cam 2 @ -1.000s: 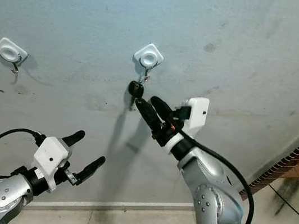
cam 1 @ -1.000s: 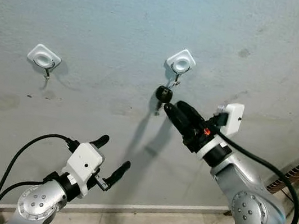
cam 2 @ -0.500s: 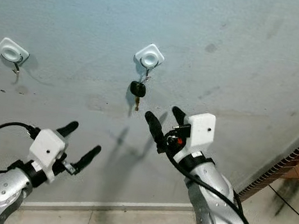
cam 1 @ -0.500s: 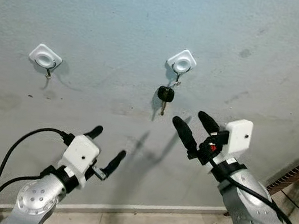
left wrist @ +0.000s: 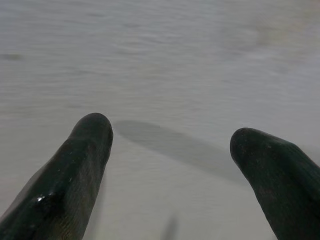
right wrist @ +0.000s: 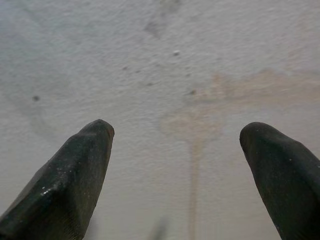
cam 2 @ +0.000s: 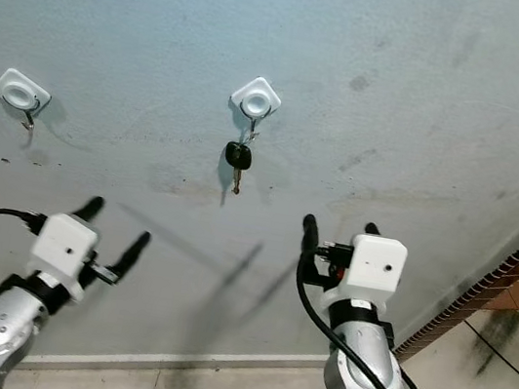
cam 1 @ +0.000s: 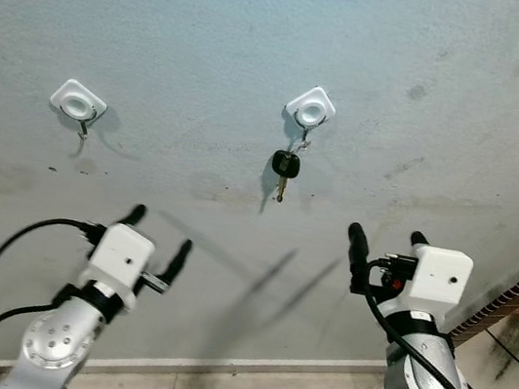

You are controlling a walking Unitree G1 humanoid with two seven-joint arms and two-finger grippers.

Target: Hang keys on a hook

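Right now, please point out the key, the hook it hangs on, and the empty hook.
key (cam 1: 286, 164), left eye view, black head.
hook with key (cam 1: 310, 112), left eye view, white base.
empty hook (cam 1: 77, 105), left eye view, white base.

Illumination is even and moderately bright across the grey wall (cam 1: 216, 30), with no glare. The gripper arms throw long, soft-edged shadows running different ways, and the hanging key (cam 1: 285, 167) casts a short shadow just to its left. Head views are sharp throughout. In both wrist views the black fingertips (left wrist: 75, 170) are close and slightly soft; the left wrist view shows the wall smeared and featureless.
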